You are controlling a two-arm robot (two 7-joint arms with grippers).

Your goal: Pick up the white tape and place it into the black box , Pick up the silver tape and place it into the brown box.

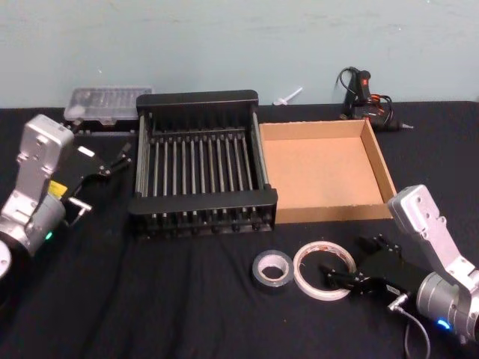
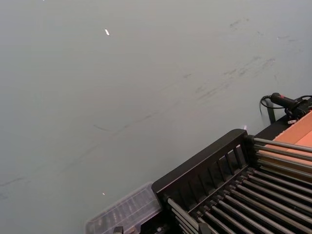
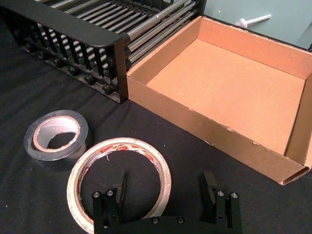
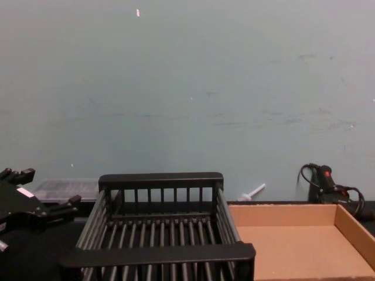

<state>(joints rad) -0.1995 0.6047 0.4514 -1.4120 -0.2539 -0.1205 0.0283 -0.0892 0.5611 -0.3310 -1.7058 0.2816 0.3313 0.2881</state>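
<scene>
R gripper spread wide, low over white tape on table front of brown box, beside silver tape. Wrist cam: one finger inside ring. L gripper open left of black box.

The right gripper reaches in low from four o'clock, fingers spread wide. The left gripper hangs raised at nine o'clock, fingers parted.
</scene>
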